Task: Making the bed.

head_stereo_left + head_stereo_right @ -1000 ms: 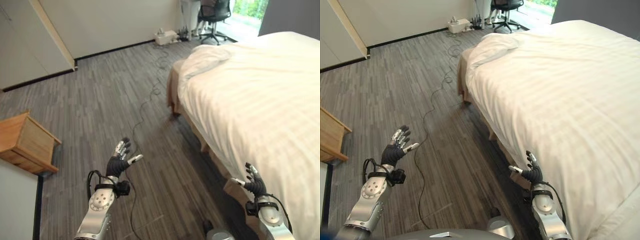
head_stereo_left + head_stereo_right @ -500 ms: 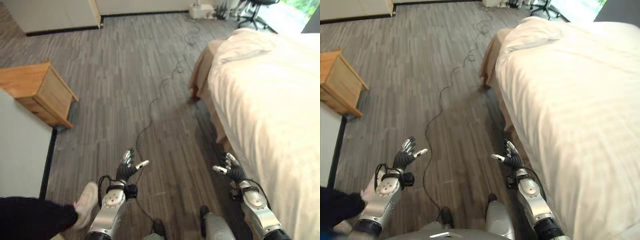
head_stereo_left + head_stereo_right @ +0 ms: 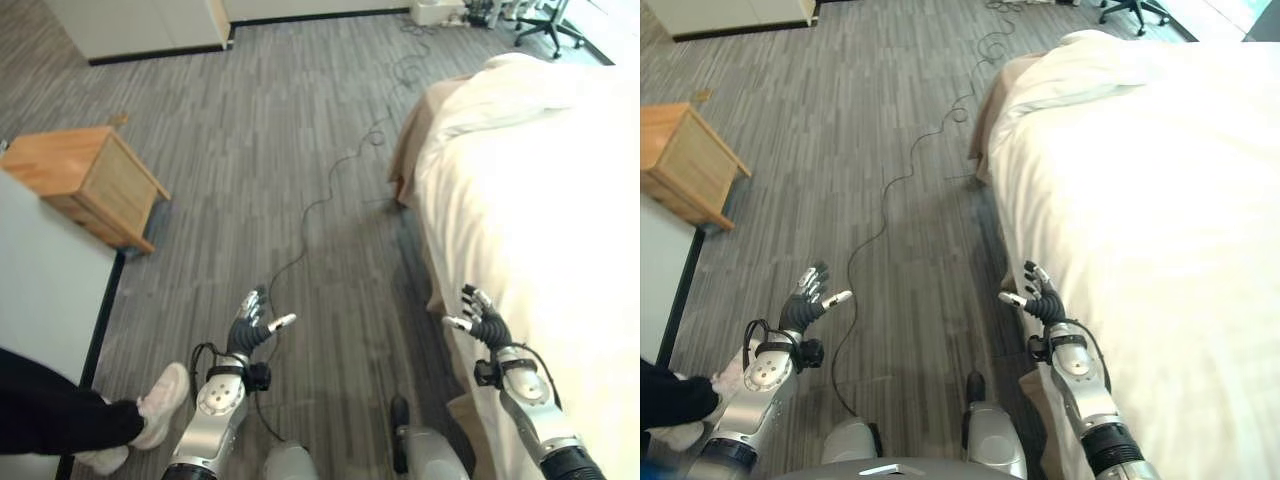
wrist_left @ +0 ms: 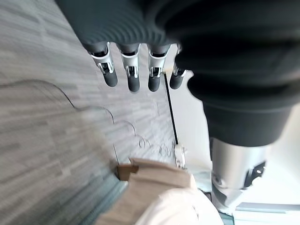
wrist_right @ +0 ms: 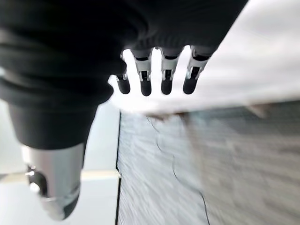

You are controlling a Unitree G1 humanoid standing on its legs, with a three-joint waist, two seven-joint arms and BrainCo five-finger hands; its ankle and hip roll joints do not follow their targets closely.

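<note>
I see the bed along my right side, its long axis running away from me toward the far wall, with the white duvet spread over it and hanging down the near side edge. The duvet's corner lies bunched at the far end on the side nearest the floor. My left hand hangs over the grey plank floor, well apart from the bed, fingers straight and spread, thumb out to the side, holding nothing. My right hand is raised just beside the bed's edge, fingers likewise extended and loose, empty; I cannot tell if it touches the duvet. A wooden nightstand stands off to my left against a pale wall. A person's dark trouser leg and white shoe show at my lower left.
</note>
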